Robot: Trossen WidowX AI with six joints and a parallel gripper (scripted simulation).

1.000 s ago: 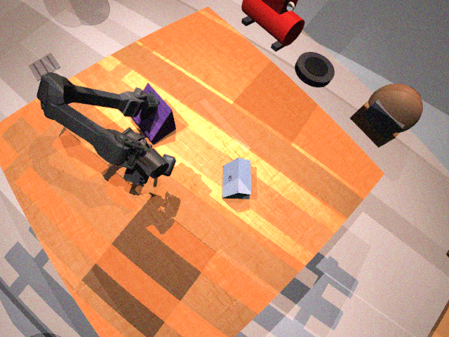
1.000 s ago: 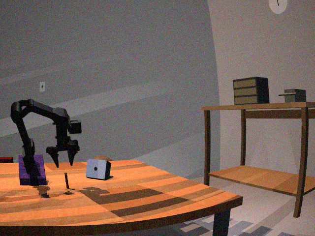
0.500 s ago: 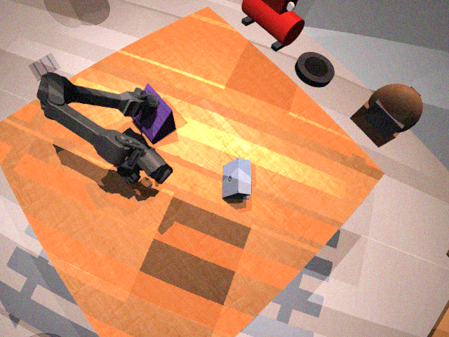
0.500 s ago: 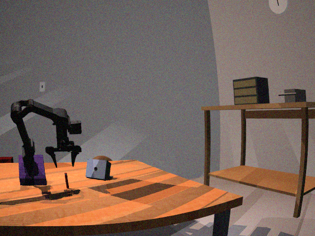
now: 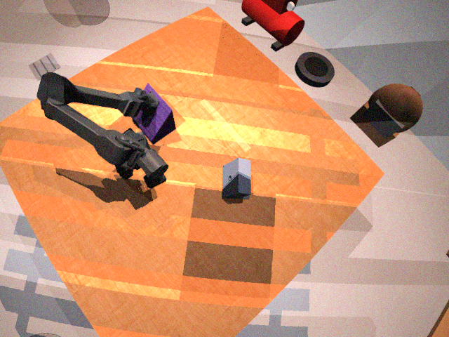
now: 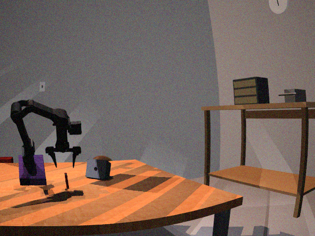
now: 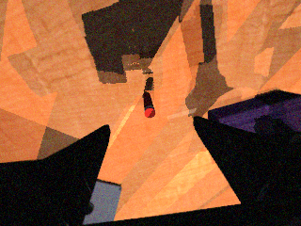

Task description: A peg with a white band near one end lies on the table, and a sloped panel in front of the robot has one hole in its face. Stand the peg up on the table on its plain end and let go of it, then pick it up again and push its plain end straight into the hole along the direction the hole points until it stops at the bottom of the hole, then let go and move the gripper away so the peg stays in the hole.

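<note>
The peg [image 6: 66, 180] [image 7: 149, 112] stands upright on the table [image 6: 152, 203], a thin dark post with a reddish top end. Its white band cannot be made out, and the peg cannot be made out in the top view. My gripper [image 6: 64, 166] [image 7: 151, 123] is open and empty, pointing down above the peg, with the fingertips higher than its top. In the wrist view the peg's top shows between the two fingers, a little beyond the tips. The blue-grey sloped panel [image 5: 229, 170] [image 6: 90, 170] [image 7: 107, 200] stands apart from the peg, with one dark hole [image 5: 229, 177] [image 6: 95, 168] in its face.
A purple wedge-shaped block [image 5: 165, 117] [image 6: 39, 164] [image 7: 240, 112] is at the arm's base. A red cylinder object [image 5: 268, 22], a dark ring [image 5: 314, 69] and a brown rounded object [image 5: 400, 103] are beyond the table edge. Shadows cross the table.
</note>
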